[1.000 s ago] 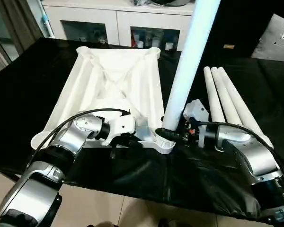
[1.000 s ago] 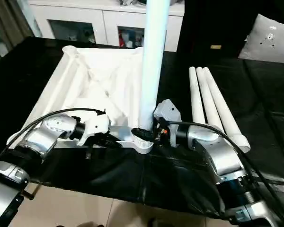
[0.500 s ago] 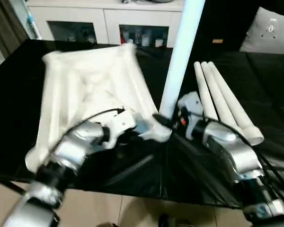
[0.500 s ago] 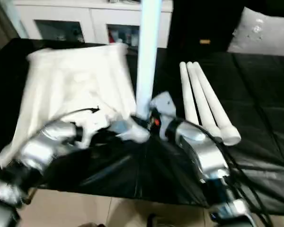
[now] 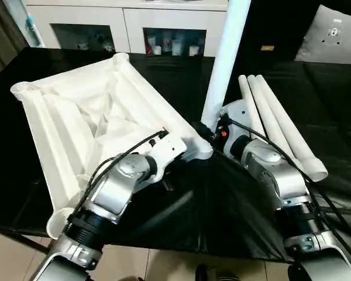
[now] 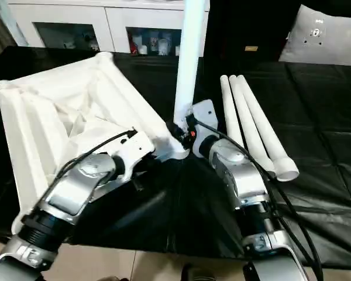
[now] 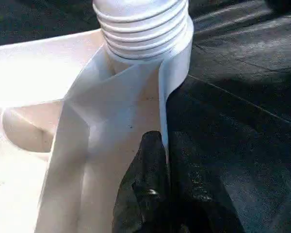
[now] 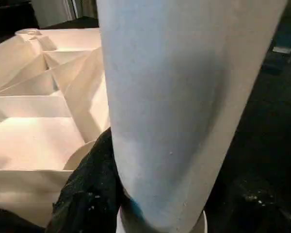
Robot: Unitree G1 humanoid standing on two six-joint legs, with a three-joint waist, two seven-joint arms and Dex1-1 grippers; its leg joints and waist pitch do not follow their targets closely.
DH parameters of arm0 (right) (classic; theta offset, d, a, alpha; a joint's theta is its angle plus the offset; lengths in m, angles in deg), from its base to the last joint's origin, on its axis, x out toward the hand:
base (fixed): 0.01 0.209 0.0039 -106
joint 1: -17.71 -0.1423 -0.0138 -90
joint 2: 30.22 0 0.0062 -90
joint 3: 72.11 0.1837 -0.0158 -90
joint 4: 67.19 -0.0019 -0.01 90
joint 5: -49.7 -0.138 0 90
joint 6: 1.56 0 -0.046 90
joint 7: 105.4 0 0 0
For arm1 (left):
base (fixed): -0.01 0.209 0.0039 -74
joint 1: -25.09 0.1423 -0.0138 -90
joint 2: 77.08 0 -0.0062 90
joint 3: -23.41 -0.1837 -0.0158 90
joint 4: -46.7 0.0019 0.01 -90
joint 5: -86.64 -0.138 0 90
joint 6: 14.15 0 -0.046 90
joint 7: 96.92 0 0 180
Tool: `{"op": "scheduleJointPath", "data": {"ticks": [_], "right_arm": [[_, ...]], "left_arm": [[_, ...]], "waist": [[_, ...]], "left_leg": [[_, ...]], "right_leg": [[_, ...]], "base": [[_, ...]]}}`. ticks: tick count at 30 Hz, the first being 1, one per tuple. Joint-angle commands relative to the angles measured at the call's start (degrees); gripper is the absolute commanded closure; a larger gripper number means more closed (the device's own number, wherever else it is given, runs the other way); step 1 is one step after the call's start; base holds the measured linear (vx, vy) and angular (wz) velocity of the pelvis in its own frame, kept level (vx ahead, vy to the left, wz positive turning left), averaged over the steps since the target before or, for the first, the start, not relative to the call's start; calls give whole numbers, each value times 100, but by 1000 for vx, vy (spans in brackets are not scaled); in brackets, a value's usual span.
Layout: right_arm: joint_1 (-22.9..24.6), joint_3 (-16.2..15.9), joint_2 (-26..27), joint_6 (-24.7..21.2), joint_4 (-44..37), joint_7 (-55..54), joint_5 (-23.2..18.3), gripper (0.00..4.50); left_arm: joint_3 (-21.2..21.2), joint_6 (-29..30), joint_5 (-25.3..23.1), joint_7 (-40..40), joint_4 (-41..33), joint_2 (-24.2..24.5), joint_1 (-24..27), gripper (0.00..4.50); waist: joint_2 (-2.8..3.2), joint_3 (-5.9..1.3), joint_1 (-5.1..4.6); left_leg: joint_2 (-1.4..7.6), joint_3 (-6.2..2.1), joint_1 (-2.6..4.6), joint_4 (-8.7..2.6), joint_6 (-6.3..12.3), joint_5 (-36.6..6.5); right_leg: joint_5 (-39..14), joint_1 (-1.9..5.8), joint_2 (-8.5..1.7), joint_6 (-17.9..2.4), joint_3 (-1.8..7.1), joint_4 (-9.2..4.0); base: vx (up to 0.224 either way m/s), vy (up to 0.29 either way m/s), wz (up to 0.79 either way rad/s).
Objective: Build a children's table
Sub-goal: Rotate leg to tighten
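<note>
Upside down on the black-covered work surface (image 5: 181,228), the white table top (image 5: 76,123) lies with its ribbed underside facing up, one corner turned toward me. At that near corner socket (image 5: 200,147) a single leg (image 5: 225,52) stands upright, its ribbed end seated in the socket, as my left wrist view shows (image 7: 140,26). My left pincer (image 5: 167,175) sits just under the top's edge beside that socket, its black fingers (image 7: 148,194) pressed together on the thin white rim wall. My right pincer (image 5: 213,130) meets the same corner from the other side, its jaws standing about halfway apart around the foot of the upright leg; one black finger (image 8: 89,194) lies against the tube in my right wrist view. Three spare legs (image 5: 278,126) lie side by side on the black cover to my right, close together and just beyond my right forearm. White cabinets (image 5: 128,23) with glass fronts stand behind the work surface.
</note>
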Motion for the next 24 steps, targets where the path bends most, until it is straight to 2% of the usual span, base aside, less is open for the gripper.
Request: {"op": "scheduleJointPath", "data": {"ticks": [1,2,3,4,6,7,9,10,11,13,15,17,19,20,22,23,24], "right_arm": [[442,-190,23,-602,1008,-210,308,262],[450,-137,52,-559,1021,-226,281,262],[450,-137,52,-559,1021,-226,281,227],[455,-83,63,-508,1033,-236,254,227],[467,-16,65,-447,1015,-225,216,192],[480,8,54,-436,984,-203,194,188],[534,55,10,-347,886,-157,157,172],[542,60,3,-342,873,-153,154,159],[595,77,-44,-276,798,-125,150,148],[735,115,-139,-156,607,-27,131,137],[870,176,-205,-14,388,145,35,104],[998,224,-276,38,143,361,-105,100],[1146,242,-386,119,-142,615,-218,84],[1250,246,-503,163,-322,760,-242,64],[1313,242,-603,170,-422,852,-243,64],[1332,239,-644,179,-453,893,-245,42],[1357,243,-714,209,-499,949,-241,31]], "left_arm": [[-129,-226,-53,-53,-113,-44,-129,450],[-85,-237,-51,-135,-88,-39,-136,450],[-85,-237,-51,-135,-88,-39,-136,450],[-43,-219,-33,-173,-83,-40,-142,450],[-7,-235,-3,-168,-64,-30,-153,450],[6,-271,10,-156,-40,-18,-160,450],[39,-339,48,-117,36,25,-178,450],[40,-351,51,-116,47,32,-181,450],[44,-425,61,-98,111,74,-192,450],[17,-600,31,-80,228,172,-218,450],[21,-662,40,-55,289,221,-238,450],[36,-683,74,2,320,250,-253,450],[27,-704,112,128,359,307,-277,450],[9,-759,130,221,394,378,-291,450],[-5,-818,154,311,436,435,-301,450],[-12,-847,158,348,460,462,-307,450],[-29,-904,166,421,502,513,-319,450]], "waist": [[45,-259,57],[56,-258,63],[51,-254,61],[52,-251,65],[58,-249,71],[50,-260,82],[55,-295,120],[51,-291,118],[53,-297,129],[67,-313,147],[48,-331,206],[63,-342,242],[60,-356,267],[78,-358,270],[74,-397,270],[80,-433,268],[83,-426,264]], "left_leg": [[349,-125,-99,-408,530,-1010],[350,-125,-96,-410,531,-1021],[351,-122,-97,-411,529,-1048],[352,-127,-96,-415,510,-1092],[349,-125,-77,-414,485,-1162],[348,-127,-78,-410,470,-1145],[363,-122,-73,-390,474,-945],[361,-121,-102,-392,531,-783],[352,-112,-103,-380,595,-710],[345,-101,-102,-359,655,-653],[333,-86,-105,-343,721,-549],[331,-83,-110,-335,782,-436],[333,-87,-129,-319,847,-289],[322,-86,-140,-299,905,-237],[309,-99,-176,-268,952,-56],[309,-110,-203,-233,1017,159],[295,-105,-223,-211,1123,253]], "right_leg": [[-1824,277,-550,-1182,331,-359],[-1872,278,-553,-1165,326,-363],[-1917,276,-553,-1153,326,-370],[-2031,278,-556,-1119,320,-377],[-2221,258,-558,-1062,315,-405],[-2237,267,-559,-1037,315,-405],[-1881,275,-562,-1101,325,-361],[-1563,291,-543,-1185,318,-320],[-1455,296,-549,-1212,314,-313],[-1461,301,-557,-1223,316,-316],[-1417,314,-552,-1190,312,-306],[-1335,321,-552,-1196,311,-291],[-1168,341,-545,-1193,303,-265],[-1094,332,-541,-1211,296,-264],[-850,363,-539,-1251,285,-212],[-535,362,-538,-1315,283,-154],[-409,342,-524,-1341,262,-154]], "base": [[0,0,0],[0,0,0],[0,0,0],[0,0,0],[0,0,0],[0,0,0],[0,0,0],[0,0,0],[0,0,0],[0,0,0],[0,0,0],[0,0,0],[0,0,0],[0,0,0],[0,0,0],[0,0,0],[0,0,0]]}}
